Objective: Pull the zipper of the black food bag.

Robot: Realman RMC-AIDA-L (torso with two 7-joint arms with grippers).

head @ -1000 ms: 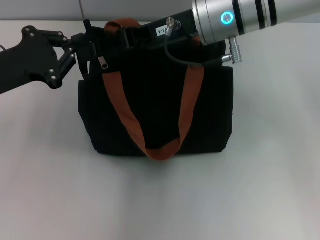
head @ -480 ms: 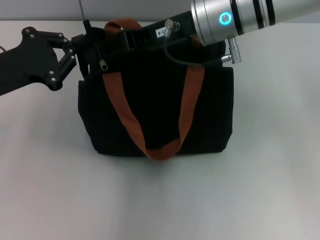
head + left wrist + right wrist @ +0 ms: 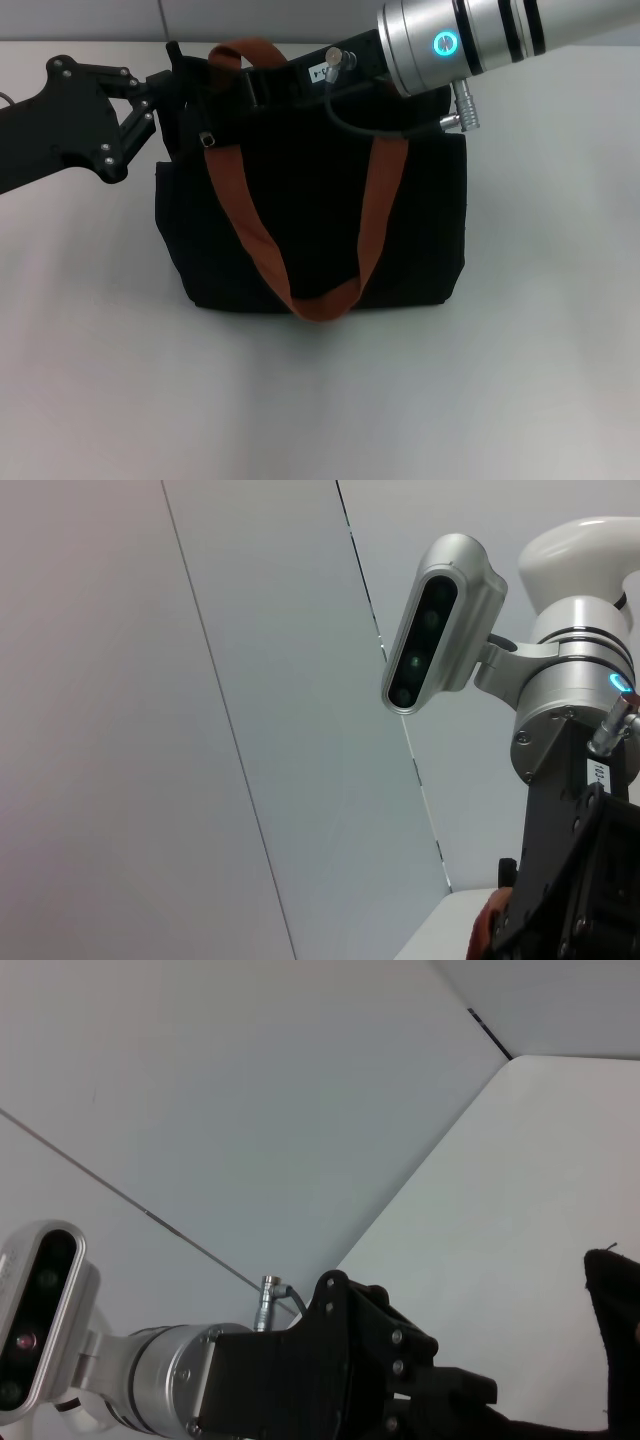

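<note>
In the head view the black food bag (image 3: 310, 200) stands upright mid-table, its rust-brown strap handles (image 3: 240, 215) hanging down the front. The small silver zipper (image 3: 207, 139) shows near the bag's top left, just left of the strap. My left gripper (image 3: 185, 95) is at the bag's top left corner, right above the zipper. My right gripper (image 3: 262, 80) reaches in from the upper right and sits on the bag's top edge, black against black. The right wrist view shows only a corner of the bag (image 3: 612, 1340).
White table (image 3: 320, 400) all around the bag, with a grey wall behind. The right arm's silver wrist (image 3: 450, 40) and cable hang over the bag's top right. The left wrist view shows the right arm's camera housing (image 3: 435, 625).
The zipper pull has dropped slightly and turned, so it looks smaller. The left gripper has hardly moved. The right arm has shifted a little to the left.
</note>
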